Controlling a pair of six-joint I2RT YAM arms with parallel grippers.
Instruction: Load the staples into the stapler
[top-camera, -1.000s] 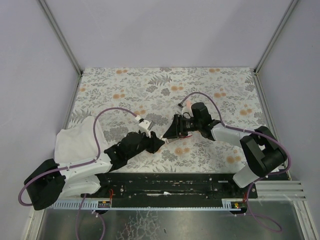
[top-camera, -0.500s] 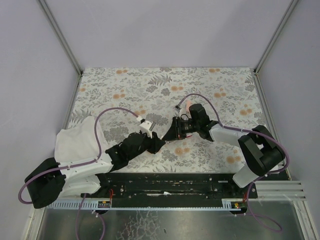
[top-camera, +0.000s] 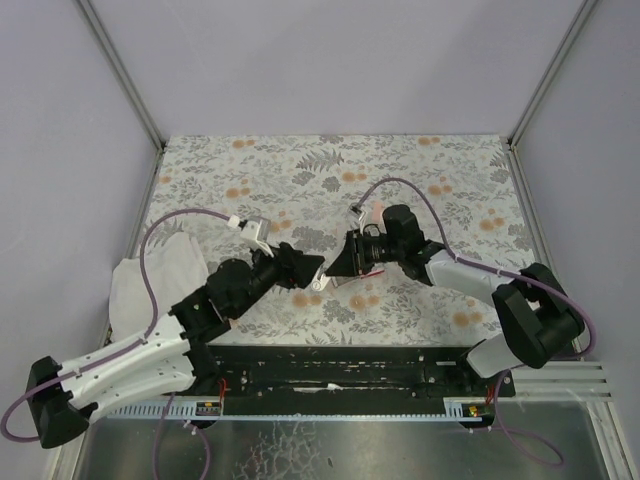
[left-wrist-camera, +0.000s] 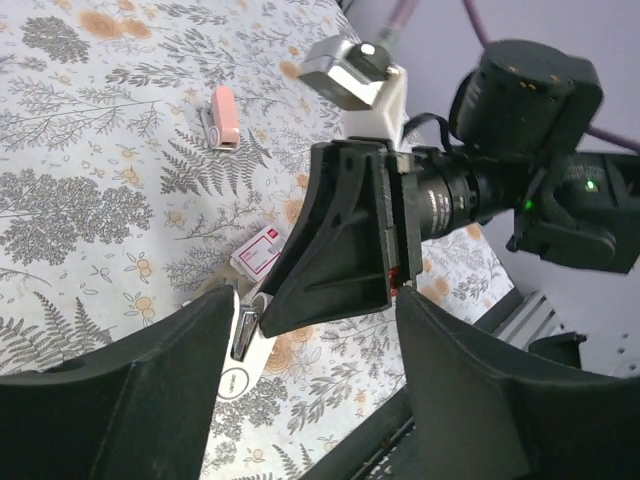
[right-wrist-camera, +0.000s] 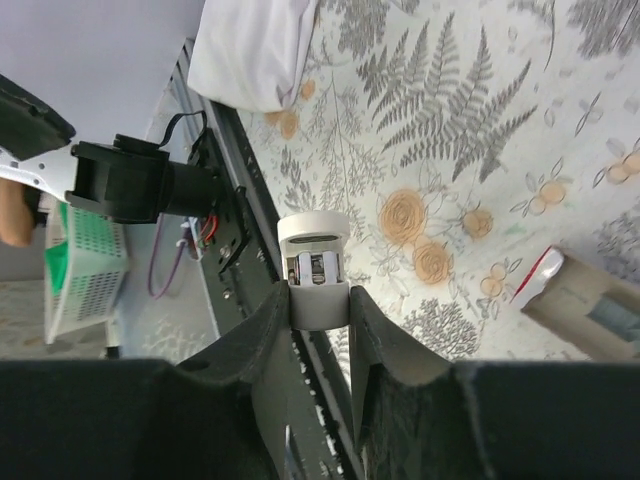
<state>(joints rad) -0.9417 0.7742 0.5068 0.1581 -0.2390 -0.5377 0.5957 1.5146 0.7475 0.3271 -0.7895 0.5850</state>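
Observation:
The white stapler (right-wrist-camera: 318, 268) is held above the table in my right gripper (right-wrist-camera: 320, 300), which is shut on its sides. In the left wrist view the stapler (left-wrist-camera: 238, 345) sticks out below the right gripper's black fingers (left-wrist-camera: 335, 245). The small red staple box with its pale label (left-wrist-camera: 262, 250) lies on the table just behind, and it also shows in the right wrist view (right-wrist-camera: 572, 298). My left gripper (left-wrist-camera: 300, 410) is open and empty, facing the stapler from close by. In the top view the two grippers (top-camera: 306, 270) (top-camera: 342, 264) meet at the table's middle.
A slim salmon-pink bar (left-wrist-camera: 225, 113) lies on the floral table cover (top-camera: 450, 190) behind the right gripper, seen too in the top view (top-camera: 377, 210). A white cloth (top-camera: 150, 285) lies at the left edge. A black rail (top-camera: 340, 365) runs along the near edge.
My left arm has risen and stretched out, its wrist swinging up and to the left, with its gripper still beside the stapler. The right gripper has hardly moved.

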